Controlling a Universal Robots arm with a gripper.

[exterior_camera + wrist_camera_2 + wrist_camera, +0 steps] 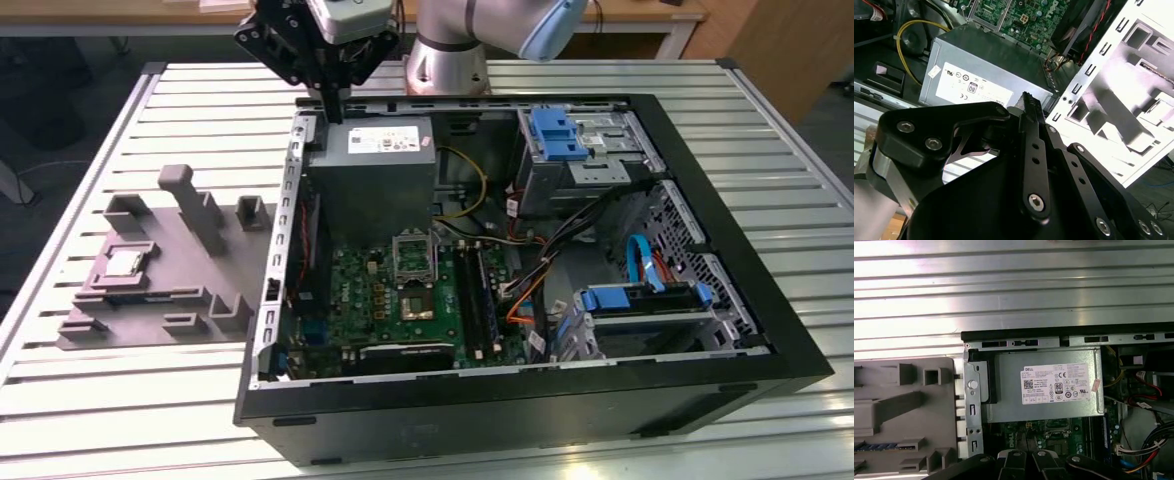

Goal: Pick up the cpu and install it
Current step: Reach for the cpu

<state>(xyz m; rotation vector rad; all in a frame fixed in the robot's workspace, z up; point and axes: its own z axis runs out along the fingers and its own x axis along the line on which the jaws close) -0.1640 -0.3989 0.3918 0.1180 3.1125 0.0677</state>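
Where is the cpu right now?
In the exterior view, the cpu lies in the grey holder on the table, to the exterior view's left of the black computer case.

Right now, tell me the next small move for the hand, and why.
Probably shift the hand toward the exterior view's left, over the grey tray. The cpu lies there in its recess, while the hand hangs above the case edge by the power supply.
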